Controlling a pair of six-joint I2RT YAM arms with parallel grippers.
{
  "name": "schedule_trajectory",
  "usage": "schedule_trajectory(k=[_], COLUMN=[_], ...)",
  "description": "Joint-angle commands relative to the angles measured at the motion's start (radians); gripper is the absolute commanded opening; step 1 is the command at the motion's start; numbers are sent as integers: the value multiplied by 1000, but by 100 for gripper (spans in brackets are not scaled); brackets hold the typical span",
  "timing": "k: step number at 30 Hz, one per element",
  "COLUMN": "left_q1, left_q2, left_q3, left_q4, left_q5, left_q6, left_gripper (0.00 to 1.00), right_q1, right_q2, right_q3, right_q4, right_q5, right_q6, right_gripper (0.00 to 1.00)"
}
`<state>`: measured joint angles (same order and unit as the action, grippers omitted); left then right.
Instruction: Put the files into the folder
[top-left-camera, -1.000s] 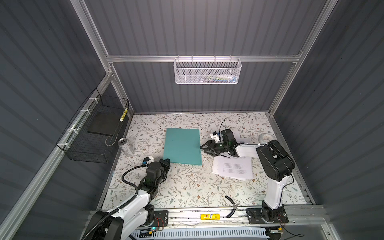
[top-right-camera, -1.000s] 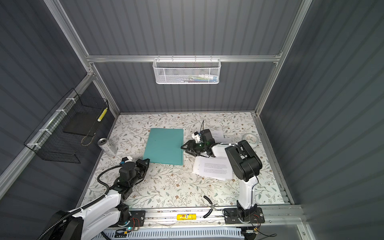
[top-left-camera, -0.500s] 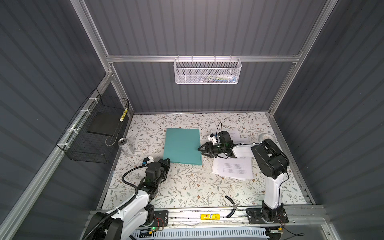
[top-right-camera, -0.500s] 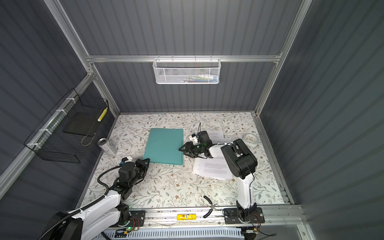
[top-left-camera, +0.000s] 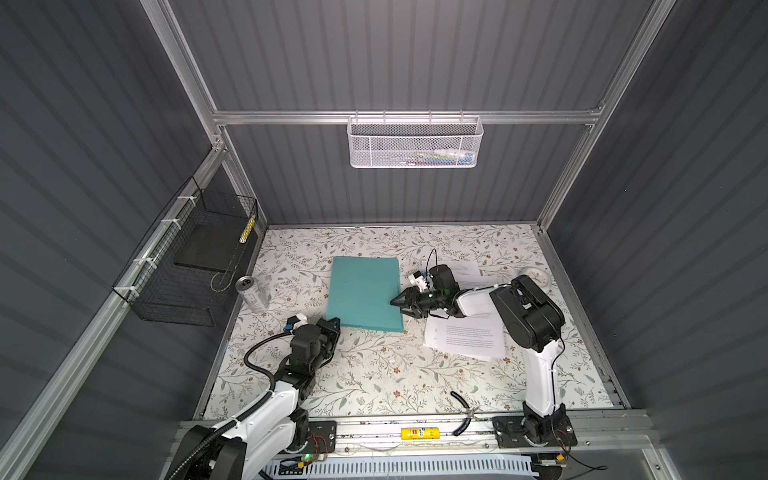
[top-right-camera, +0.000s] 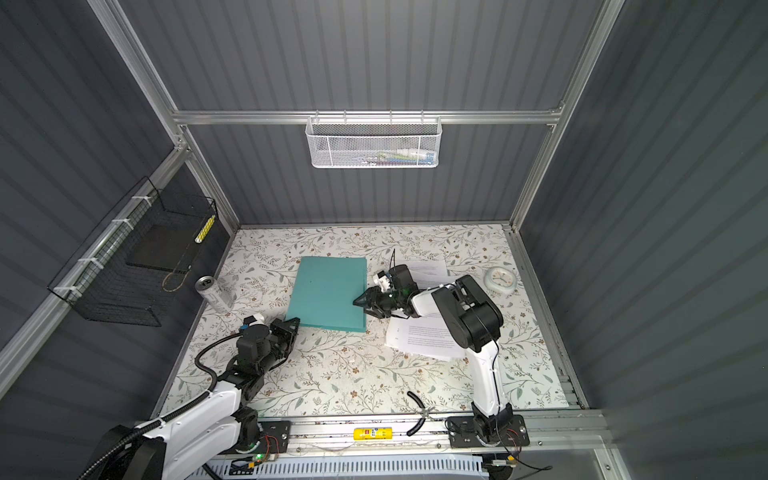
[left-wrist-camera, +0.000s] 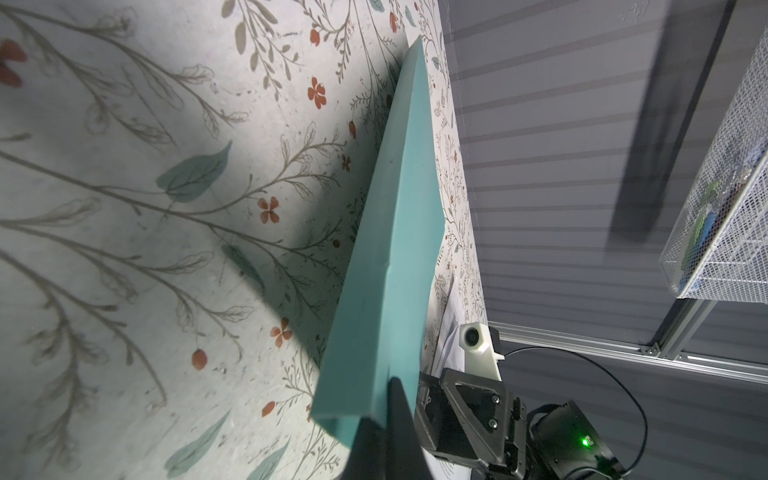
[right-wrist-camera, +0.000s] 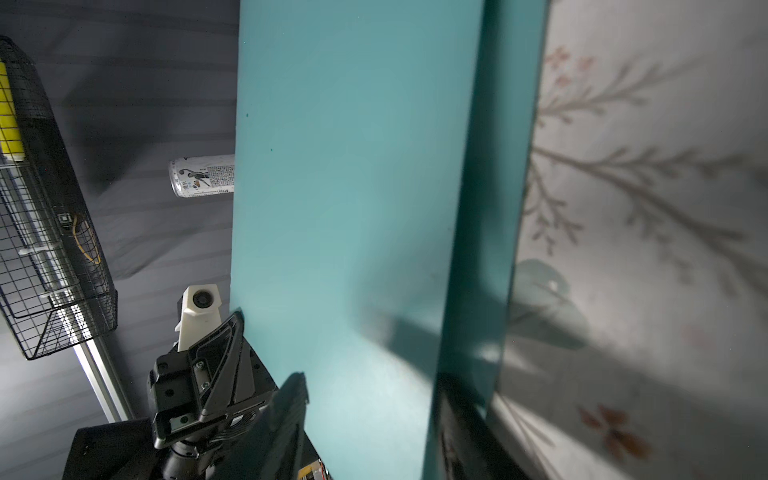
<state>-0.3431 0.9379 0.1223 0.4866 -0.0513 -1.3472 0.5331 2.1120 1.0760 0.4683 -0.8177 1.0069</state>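
Observation:
The teal folder (top-left-camera: 363, 291) (top-right-camera: 328, 291) lies closed on the floral table. My left gripper (top-left-camera: 334, 322) (top-right-camera: 296, 321) is shut, and its tip (left-wrist-camera: 392, 390) touches the folder's near left corner (left-wrist-camera: 399, 232). My right gripper (top-left-camera: 395, 302) (top-right-camera: 355, 302) reaches in from the right and is open. Its jaws (right-wrist-camera: 374, 386) stand either side of the folder's right edge (right-wrist-camera: 345, 187), one finger over the cover and one beside it. The files, white printed sheets (top-left-camera: 465, 336) (top-right-camera: 424, 336), lie to the right of the folder, partly under my right arm. More sheets (top-left-camera: 461, 270) lie behind it.
A silver can (top-left-camera: 251, 293) stands left of the folder. A black wire basket (top-left-camera: 187, 266) hangs on the left wall and a white mesh basket (top-left-camera: 415, 141) on the back wall. A white clock (top-left-camera: 536, 276) lies at the right, a black tool (top-left-camera: 461, 405) at the front edge.
My right gripper has moved left from beside the folder onto its right edge, and its jaws have narrowed a little. The left arm has not moved.

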Motion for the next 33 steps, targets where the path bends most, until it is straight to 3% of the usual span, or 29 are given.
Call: schedule_trajectory(k=[1,2,4,5,6,7,9,10,11,14,19,22,28,33], left_q1=[6,6,7,9,10,11,11,11,10,6,-27,-118,-398,-516], left_q2=[-5,-8,-32,-49,-67,-79,-91,-88,-79,-52,0,30,5,-31], left_q3=[-15,-16,4,33,70,116,226,273,331,452,559,604,648,645], left_q4=[4,0,-77,-163,-258,-361,-589,-658,-747,-883,-903,-913,-980,-1003], left_q5=[25,35,56,67,76,73,49,41,27,-28,-59,-132,-407,-479], left_q6=[0,3,28,59,109,160,292,352,418,543,649,711,854,915], left_gripper=[0,0,0,0,0,8,58,93,100,99,100,99,99,99], right_q1=[7,7,6,7,6,7,7,6,8,12,31,46,63,77], right_q2=[12,8,-5,-13,-18,-24,-37,-44,-55,-89,-175,-224,-247,-245], right_q3=[16,16,22,24,24,24,25,27,26,27,36,60,176,282], right_q4=[103,113,106,100,100,102,91,82,70,33,-106,-217,-434,-557], right_q5=[-36,-39,-43,-42,-46,-49,-50,-50,-44,-26,53,108,179,213], right_q6=[56,63,65,69,72,75,76,75,75,75,42,19,4,-2], right_gripper=[41,33,6,0,0,0,0,0,0,0,0,0,0,0])
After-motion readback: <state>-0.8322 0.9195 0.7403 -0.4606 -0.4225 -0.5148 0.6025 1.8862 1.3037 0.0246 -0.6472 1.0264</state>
